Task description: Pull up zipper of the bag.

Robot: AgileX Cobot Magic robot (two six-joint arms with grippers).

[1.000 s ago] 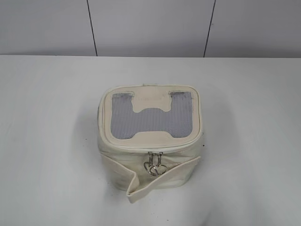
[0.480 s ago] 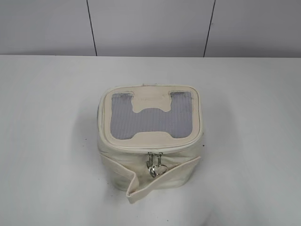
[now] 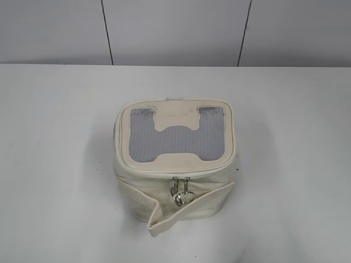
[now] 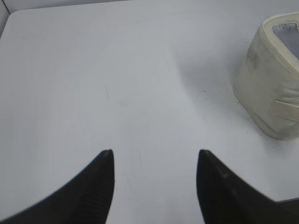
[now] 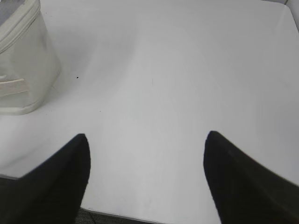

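We see the zipper (image 3: 181, 192) pulls' rings now hanging gathered against the front of the bag (image 3: 175, 159), no longer splayed apart.

The bag (image 3: 175, 159), a boxy cream-white fabric case with a grey mesh top panel, stands upright at the worktop's centre. The zipper (image 3: 181, 171) rings its top rim, silver pulls hanging at 6 o'clock beside the loose strap.

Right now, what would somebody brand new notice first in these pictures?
First, the small boxy cream-white fabric bag with a grey mesh top, standing alone in the middle of the plain white table. Next, the shiny silver ring pulls of its zipper, hanging together on the near side. Both black grippers wait open, apart from it.
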